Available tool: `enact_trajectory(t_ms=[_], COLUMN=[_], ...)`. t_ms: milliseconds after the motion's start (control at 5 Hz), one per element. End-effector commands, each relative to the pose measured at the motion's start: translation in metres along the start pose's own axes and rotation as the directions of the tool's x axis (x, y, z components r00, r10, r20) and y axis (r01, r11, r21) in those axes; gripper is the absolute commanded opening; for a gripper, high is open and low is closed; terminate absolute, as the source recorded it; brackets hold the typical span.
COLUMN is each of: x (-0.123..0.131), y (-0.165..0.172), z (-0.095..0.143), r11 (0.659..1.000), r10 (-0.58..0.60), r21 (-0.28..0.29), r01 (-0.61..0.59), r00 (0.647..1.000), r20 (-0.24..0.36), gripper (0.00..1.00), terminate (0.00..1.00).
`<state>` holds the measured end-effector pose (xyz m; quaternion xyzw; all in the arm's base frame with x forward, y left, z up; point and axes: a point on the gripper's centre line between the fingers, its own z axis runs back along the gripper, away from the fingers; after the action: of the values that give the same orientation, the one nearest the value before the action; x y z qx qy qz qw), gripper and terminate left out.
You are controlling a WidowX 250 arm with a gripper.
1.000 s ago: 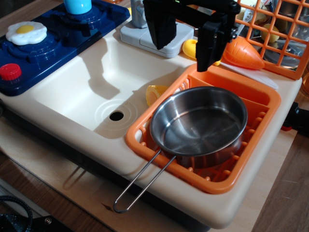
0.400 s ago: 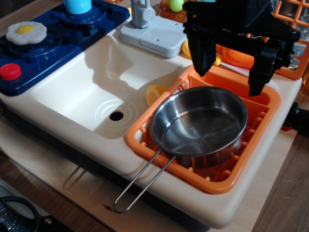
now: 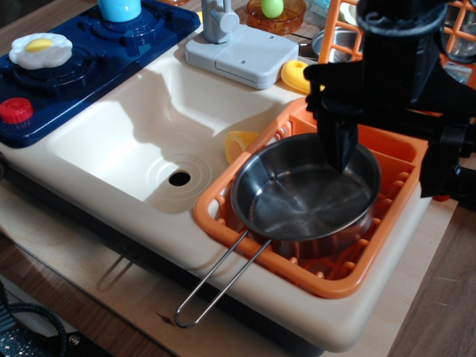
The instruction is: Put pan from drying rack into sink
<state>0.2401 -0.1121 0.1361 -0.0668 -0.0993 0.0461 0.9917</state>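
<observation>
My black gripper (image 3: 388,167) hangs w/ fingers spread wide over the shiny round steel pan (image 3: 305,195), which sits in the orange plastic drying rack (image 3: 335,277). I'd pinch the right rim firmly, then lift toward the cream sink (image 3: 119,141).

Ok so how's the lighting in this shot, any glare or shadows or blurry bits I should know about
In the observation.image view: light comes from upper right, casting soft shadows across the sink and left of the pan; the pan's steel shows mild reflections, no blown-out glare; the gripper is a dark, nearly detail-less silhouette, slightly soft-edged; the wooden surface at lower right is dim.
</observation>
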Motion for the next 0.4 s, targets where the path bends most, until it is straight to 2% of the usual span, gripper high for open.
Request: enact_trajectory(t_ms=[0,200], x=[-0.0063,-0.01], y=[-0.0038,0.0003], z=[0.0016,-0.0058], r11=[0.998,0.996], r10=[0.04,0.05], r21=[-0.055,-0.071], r01=[-0.036,-0.045], r00=[0.997,0.996], r20=[0.069,0.072], gripper=[1.0,1.0], terminate=[0.0,0.0])
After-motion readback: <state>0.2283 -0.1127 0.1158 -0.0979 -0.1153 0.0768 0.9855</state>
